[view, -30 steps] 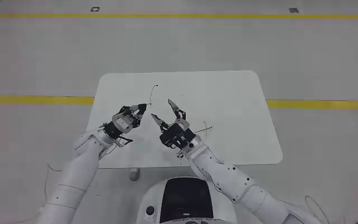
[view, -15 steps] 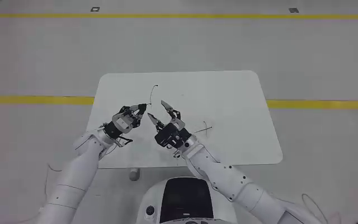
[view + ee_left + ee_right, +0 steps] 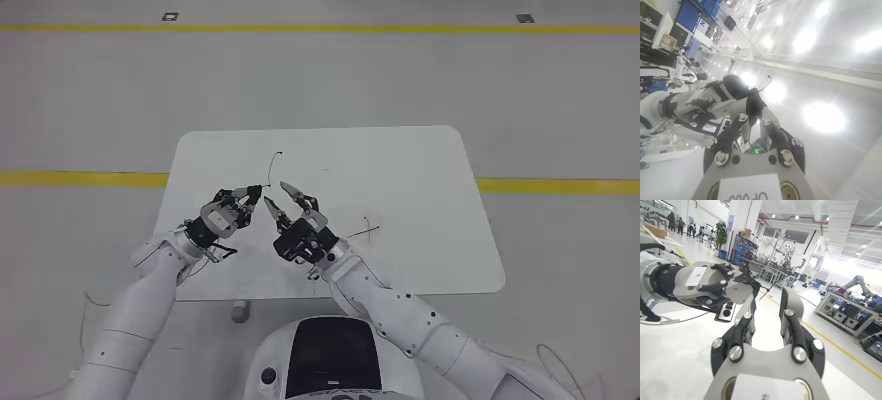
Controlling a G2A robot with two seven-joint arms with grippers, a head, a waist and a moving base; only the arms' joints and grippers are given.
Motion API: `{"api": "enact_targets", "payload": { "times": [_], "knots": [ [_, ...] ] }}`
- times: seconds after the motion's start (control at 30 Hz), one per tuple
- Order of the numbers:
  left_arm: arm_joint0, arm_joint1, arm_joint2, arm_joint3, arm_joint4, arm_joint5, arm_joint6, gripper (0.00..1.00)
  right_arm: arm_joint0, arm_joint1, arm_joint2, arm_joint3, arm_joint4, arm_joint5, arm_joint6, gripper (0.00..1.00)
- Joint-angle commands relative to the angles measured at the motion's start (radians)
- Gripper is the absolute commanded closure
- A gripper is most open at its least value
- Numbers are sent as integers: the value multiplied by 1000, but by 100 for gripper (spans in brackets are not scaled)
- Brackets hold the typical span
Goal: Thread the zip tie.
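Because the left gripper [image 3: 254, 190] is clenched on the zip tie [image 3: 273, 165], its strap arcs away from the robot over the table [image 3: 420, 180]. The right gripper [image 3: 275, 192], spread and empty, sits just beside the left one, facing the strap and probably best placed to take its free end

A white label [image 3: 696, 275] on the left hand [image 3: 751, 283] bears one legible character.

The table [image 3: 430, 170] was found brightly and evenly lit in the top view. Bright patches [image 3: 822, 117] of glare were recorded in the left wrist view, and straight lines were seen bowed toward the edges of both wrist views.
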Motion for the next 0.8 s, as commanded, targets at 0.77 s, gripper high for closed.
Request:
{"api": "enact_targets", "payload": {
  "times": [0.77],
  "knots": [
    [0,0,0,0,0,0,0,100,10,-17,1,29,0,-9,-7,100]
  ]
}}
